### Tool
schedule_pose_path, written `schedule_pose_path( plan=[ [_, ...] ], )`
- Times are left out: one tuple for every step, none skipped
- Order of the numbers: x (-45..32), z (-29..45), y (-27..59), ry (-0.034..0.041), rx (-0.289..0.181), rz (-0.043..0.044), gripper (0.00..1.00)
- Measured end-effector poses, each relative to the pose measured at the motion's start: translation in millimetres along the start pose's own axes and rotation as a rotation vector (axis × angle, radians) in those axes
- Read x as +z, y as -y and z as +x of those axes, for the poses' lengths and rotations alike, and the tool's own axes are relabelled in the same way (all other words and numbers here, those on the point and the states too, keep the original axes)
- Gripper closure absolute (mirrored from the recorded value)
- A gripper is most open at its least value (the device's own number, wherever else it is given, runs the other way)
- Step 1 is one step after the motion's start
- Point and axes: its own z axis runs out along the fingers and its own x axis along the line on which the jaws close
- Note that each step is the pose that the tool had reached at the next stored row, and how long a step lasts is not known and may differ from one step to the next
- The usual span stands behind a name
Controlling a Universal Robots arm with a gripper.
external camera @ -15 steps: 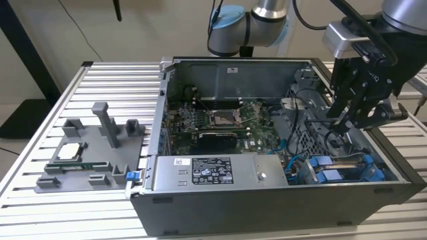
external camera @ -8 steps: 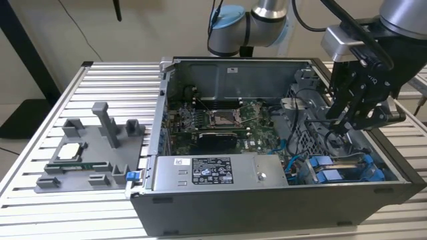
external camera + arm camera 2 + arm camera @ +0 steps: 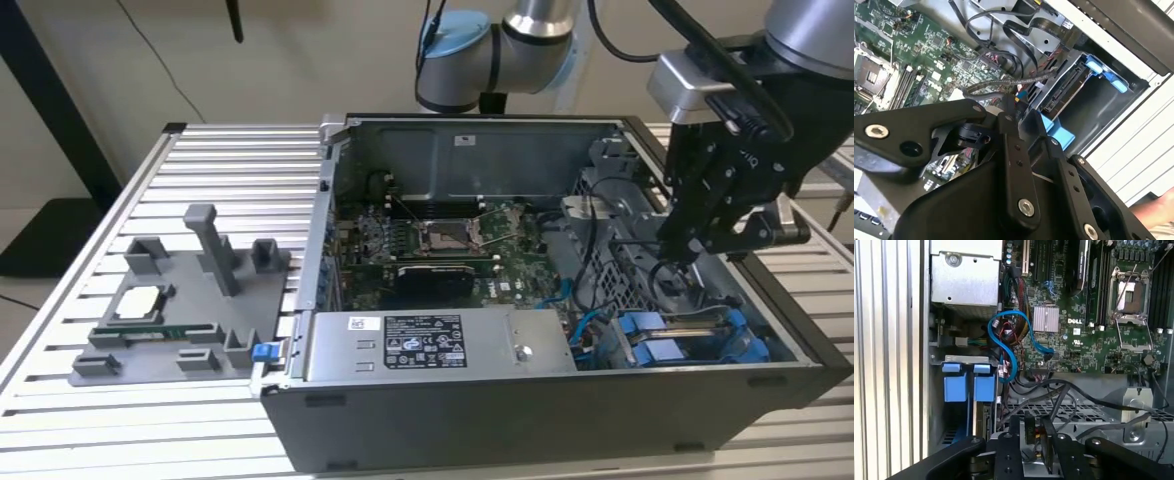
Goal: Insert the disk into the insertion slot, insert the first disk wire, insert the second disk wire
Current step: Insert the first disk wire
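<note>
Slatted aluminium table under everything, and on it I see the open case with the motherboard lying flat inside. At the exterior view's left sits a grey fixture tray. Along the case's near wall lies the power supply, whose black label carries dense white print and small marks. In the first wrist view the board also bears a white maker's mark beside a finned heatsink. The arm reaches in from behind, and my gripper hangs inside the case at the exterior view's right, down among loose black cables. It is not spread, but I cannot tell whether it is pinching anything. The disk stands on edge inside the slot, its blue carrier showing at both ends. In the exterior view that bay is in the case's near corner on the right. The gripper is near the disk but apart from it. A blue cable loops from the board toward the carrier tabs.
</note>
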Motion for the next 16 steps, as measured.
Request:
schedule_pose_path(
  plan=[
    [0.0,0.0,0.0,0.0000,0.000,-0.0001,1.00],
    [-0.1,0.0,0.0,-0.0001,0.000,-0.0001,1.00],
    [-0.1,0.0,0.1,-0.0001,0.000,-0.0001,1.00],
    [-0.1,0.0,0.0,-0.0002,0.000,-0.0002,1.00],
    [-0.1,0.0,0.1,-0.0001,0.000,-0.0002,1.00],
    [-0.1,0.0,0.1,-0.0002,0.000,-0.0002,1.00],
    [-0.1,0.0,0.0,-0.0003,0.000,-0.0001,1.00],
    [0.2,0.1,0.1,-0.0019,-0.001,0.0013,1.00],
    [0.6,0.1,0.1,-0.0065,-0.001,0.0029,1.00],
    [0.9,0.2,0.1,-0.0117,-0.002,0.0049,1.00],
    [1.4,0.2,0.0,-0.0166,-0.003,0.0066,1.00],
    [1.9,0.3,0.2,-0.0224,-0.003,0.0076,1.00],
    [2.6,0.4,0.6,-0.0288,-0.003,0.0079,1.00],
    [3.4,0.6,1.6,-0.0337,-0.003,0.0079,1.00],
    [4.1,0.7,3.3,-0.0391,-0.003,0.0078,1.00],
    [4.9,0.8,5.9,-0.0439,-0.004,0.0077,1.00]
  ],
)
